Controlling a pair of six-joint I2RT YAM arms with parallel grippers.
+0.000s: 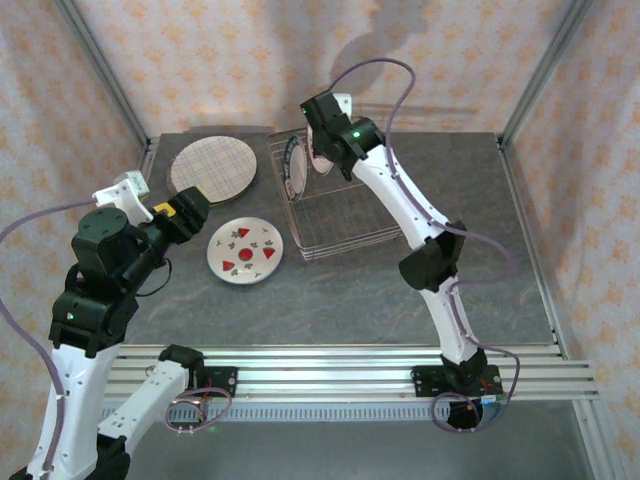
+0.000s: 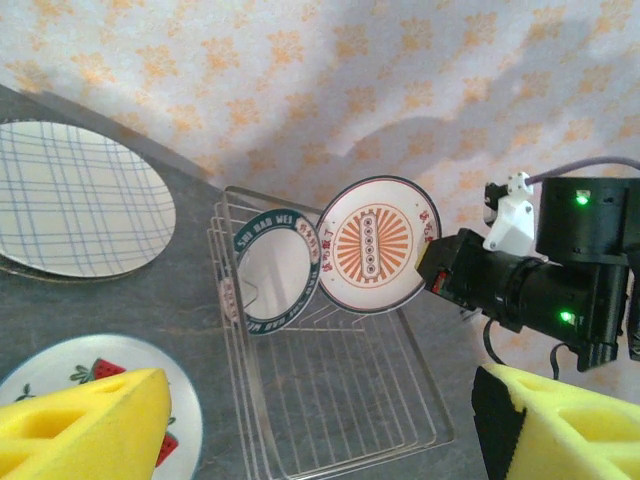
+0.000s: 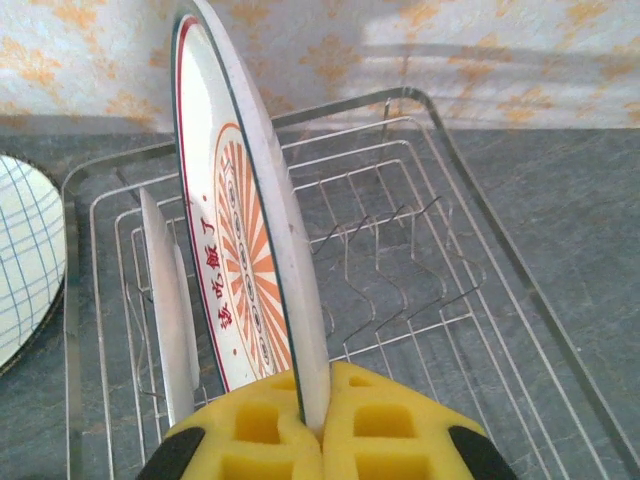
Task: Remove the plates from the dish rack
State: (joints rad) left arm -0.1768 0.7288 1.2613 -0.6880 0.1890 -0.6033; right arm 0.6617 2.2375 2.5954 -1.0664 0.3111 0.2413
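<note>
The rack point(image 1: 335, 205), a silver wire basket with raised sides and wavy divider prongs, sits on the grey table point(image 1: 400, 300) at the middle of its far edge. Two plates stand on edge at the rack's far end.

The right gripper point(image 3: 315, 420) is clamped on the rim of the sunburst plate point(image 3: 250, 250), its yellow pads point(image 3: 390, 425) pressed on either face. This plate is white with a thin dark rim, an orange burst of rays in the centre and red characters around it. It is held upright over the rack's far end. Whether its lower edge touches the wires I cannot tell.

Just beside it, toward the rack's left wall, stands the green-rimmed plate point(image 2: 275, 270). It has a white middle and a dark green band with white lettering. It is upright between the prongs, and nothing grips it.

Two plates lie flat on the table. The plaid plate point(image 1: 212, 167), beige with thin crossing lines, is near the far left corner, close to the rack. The fruit plate point(image 1: 245, 250), white with red fruit pieces and small green sprigs, lies just left of the rack's near end.

The left gripper point(image 1: 183, 213) hovers above the table beside the fruit plate, its yellow fingers point(image 2: 90, 425) spread wide and holding nothing.
</note>
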